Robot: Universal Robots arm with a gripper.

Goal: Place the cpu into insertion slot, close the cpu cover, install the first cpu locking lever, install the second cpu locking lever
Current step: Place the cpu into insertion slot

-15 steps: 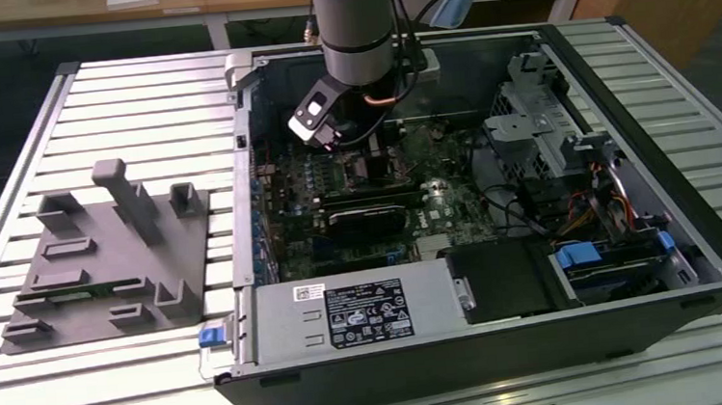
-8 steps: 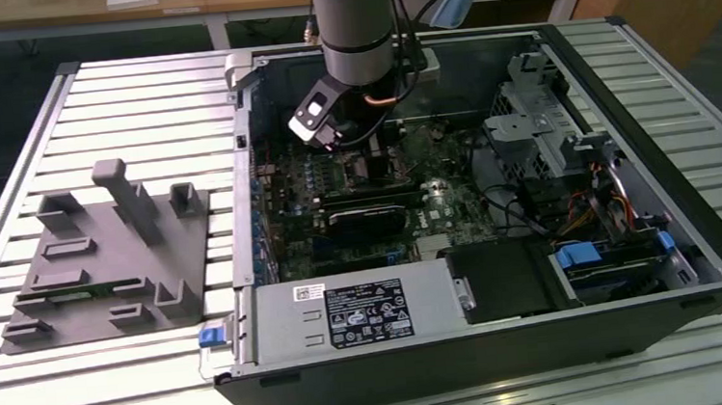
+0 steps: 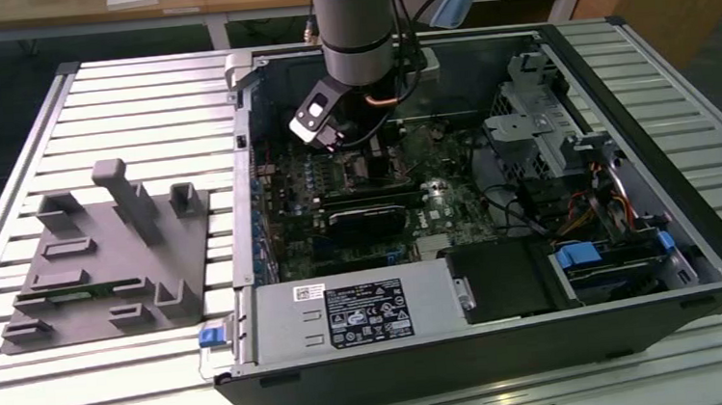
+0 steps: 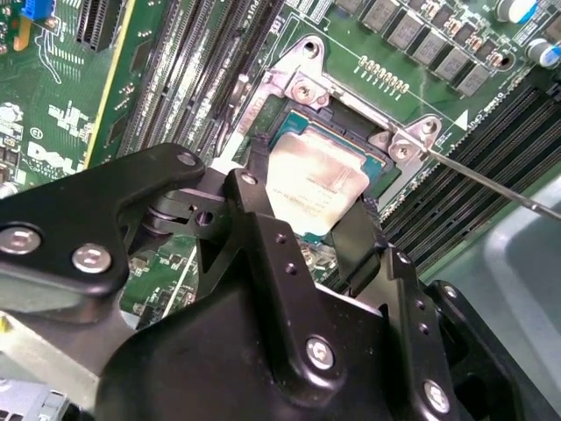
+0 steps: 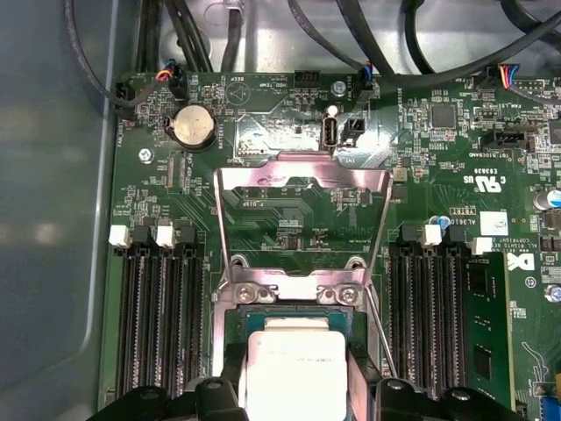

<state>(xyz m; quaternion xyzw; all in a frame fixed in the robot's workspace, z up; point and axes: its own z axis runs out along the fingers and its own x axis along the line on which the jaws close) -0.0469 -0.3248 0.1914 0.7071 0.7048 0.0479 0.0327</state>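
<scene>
One cpu (image 4: 316, 178) between gripper (image 4: 307, 196) fingers (image 4: 252, 195)

Slatted metal table (image 3: 132, 85), two loads.
Open computer case (image 3: 477, 363) toward the exterior view's right; grey moulded fixture tray (image 3: 108, 271) lying just beside it.
</scene>
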